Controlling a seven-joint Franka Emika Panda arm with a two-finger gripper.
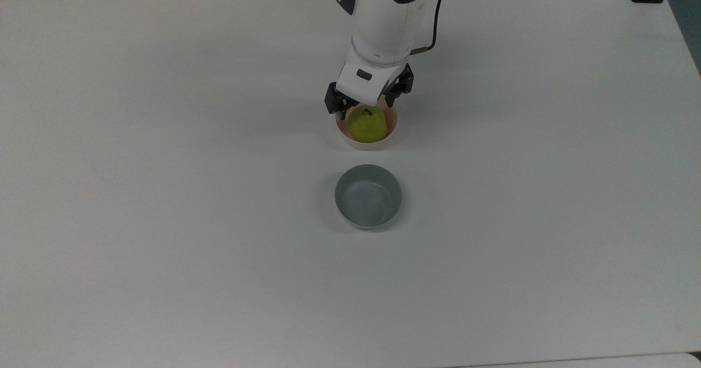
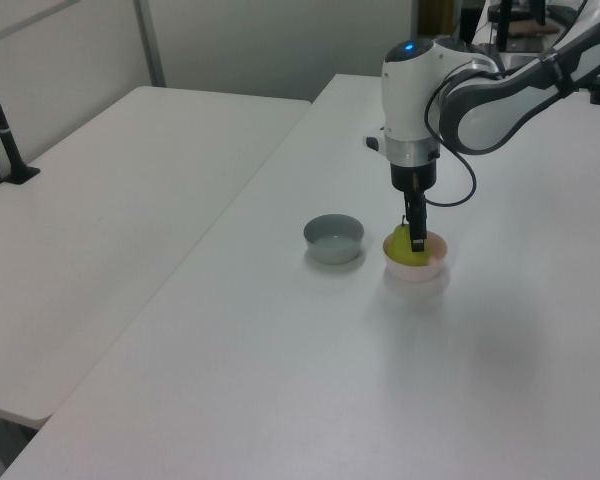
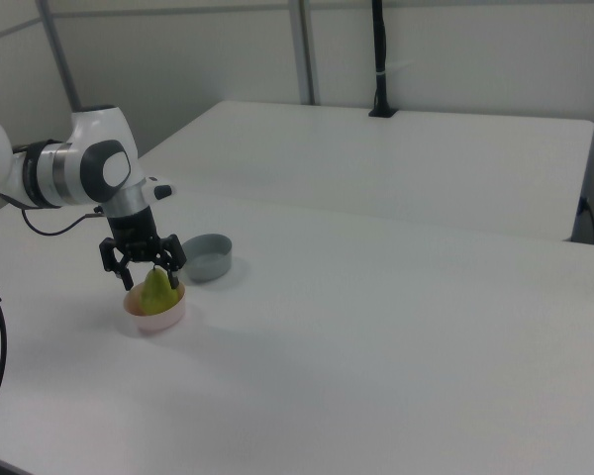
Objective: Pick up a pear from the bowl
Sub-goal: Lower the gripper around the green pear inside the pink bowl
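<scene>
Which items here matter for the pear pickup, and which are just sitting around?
Job in hand:
- pear
- pink bowl holding it
- claw, open, straddling the pear

Lying about:
- grey bowl, empty
- white table

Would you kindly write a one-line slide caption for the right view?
Open pincer lowered around the pear in the pink bowl, with the grey bowl standing beside it on the white table.
</scene>
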